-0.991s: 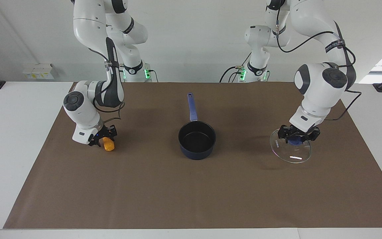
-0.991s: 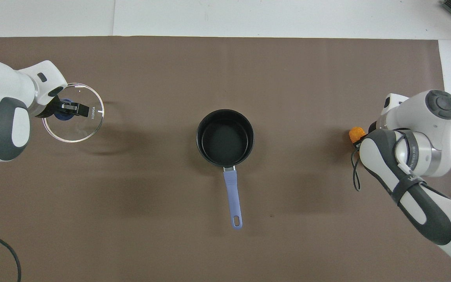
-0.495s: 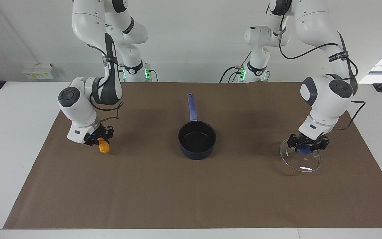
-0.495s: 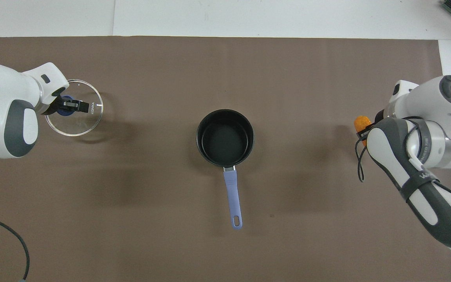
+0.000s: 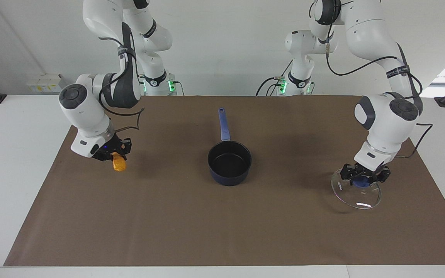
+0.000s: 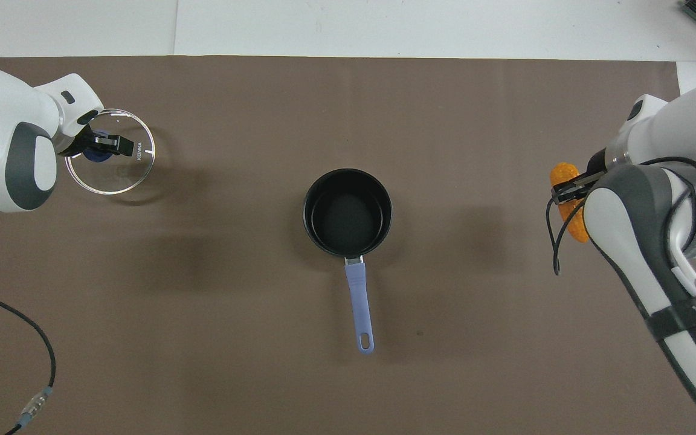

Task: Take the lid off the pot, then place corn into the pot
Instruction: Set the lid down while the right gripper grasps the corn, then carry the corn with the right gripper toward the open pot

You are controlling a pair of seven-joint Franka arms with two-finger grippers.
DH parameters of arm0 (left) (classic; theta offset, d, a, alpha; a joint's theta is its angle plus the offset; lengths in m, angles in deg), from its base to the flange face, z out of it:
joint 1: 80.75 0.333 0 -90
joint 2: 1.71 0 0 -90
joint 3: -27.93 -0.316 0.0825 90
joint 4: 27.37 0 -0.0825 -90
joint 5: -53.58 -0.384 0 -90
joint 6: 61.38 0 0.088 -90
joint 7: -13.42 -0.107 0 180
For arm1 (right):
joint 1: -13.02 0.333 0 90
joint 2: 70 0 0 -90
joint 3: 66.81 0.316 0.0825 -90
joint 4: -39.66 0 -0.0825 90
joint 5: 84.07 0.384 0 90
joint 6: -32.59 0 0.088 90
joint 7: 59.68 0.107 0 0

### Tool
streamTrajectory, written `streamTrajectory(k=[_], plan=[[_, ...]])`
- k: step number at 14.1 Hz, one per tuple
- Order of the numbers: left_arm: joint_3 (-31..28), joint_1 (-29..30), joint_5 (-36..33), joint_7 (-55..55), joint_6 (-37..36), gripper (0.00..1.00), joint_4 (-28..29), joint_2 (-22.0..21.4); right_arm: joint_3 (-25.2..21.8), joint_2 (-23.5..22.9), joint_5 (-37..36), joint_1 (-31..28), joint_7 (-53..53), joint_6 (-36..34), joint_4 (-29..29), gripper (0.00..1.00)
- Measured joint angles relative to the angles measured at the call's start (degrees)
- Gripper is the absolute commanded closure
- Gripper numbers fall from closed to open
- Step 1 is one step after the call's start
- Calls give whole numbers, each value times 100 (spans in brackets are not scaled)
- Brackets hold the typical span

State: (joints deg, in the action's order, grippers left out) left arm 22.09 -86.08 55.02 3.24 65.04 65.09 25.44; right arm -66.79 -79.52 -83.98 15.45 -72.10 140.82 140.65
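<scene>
Facing camera sits high across the table, looking at both robots; overhead camera looks steeply down. Both share the pot [image 5: 229,163] [image 6: 348,211] mid-mat.

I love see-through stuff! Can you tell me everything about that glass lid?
The lid is a round disc of clear glass with a thin metal rim, small lettering near one edge and a blue knob in its centre. The left gripper is shut on that knob from above. The lid is off the pot, toward the left arm's end of the brown mat, tilted a little. It is low over the mat; whether its edge touches the mat cannot be told.
</scene>
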Motion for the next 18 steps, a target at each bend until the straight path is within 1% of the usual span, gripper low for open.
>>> streamTrajectory(k=[2, 3, 4, 5, 7, 9, 12, 14, 18], plan=[[2, 80, 130, 0, -87, 100, -308, 338, 302, 82, -2, 29, 578, -258, -244, 100], [14, 124, 219, 0, -93, 34, -445, 522, 448, 86, -2, 37, 816, -295, -344, 100], [21, 153, 319, -1, -93, 0, -560, 687, 568, 84, -3, 62, 1027, -299, -398, 100], [31, 180, 382, -1, -94, 0, -677, 824, 650, 76, -4, 163, 1261, -299, -449, 100], [48, 196, 424, 0, -120, 0, -876, 918, 700, 57, -4, 614, 1840, -299, -587, 100], [61, 196, 425, 2, -149, 0, -990, 918, 715, 55, -7, 1096, 2403, -299, -671, 100], [68, 193, 425, 2, -221, 0, -1138, 865, 721, 46, -8, 1403, 2792, -299, -697, 100], [78, 189, 425, 3, -338, 0, -1196, 705, 721, -26, -8, 1539, 3036, -251, -721, 100], [93, 180, 425, 83, -1220, 0, -1206, 62, 723, -286, -6, 1747, 3267, 60, -766, 100]])
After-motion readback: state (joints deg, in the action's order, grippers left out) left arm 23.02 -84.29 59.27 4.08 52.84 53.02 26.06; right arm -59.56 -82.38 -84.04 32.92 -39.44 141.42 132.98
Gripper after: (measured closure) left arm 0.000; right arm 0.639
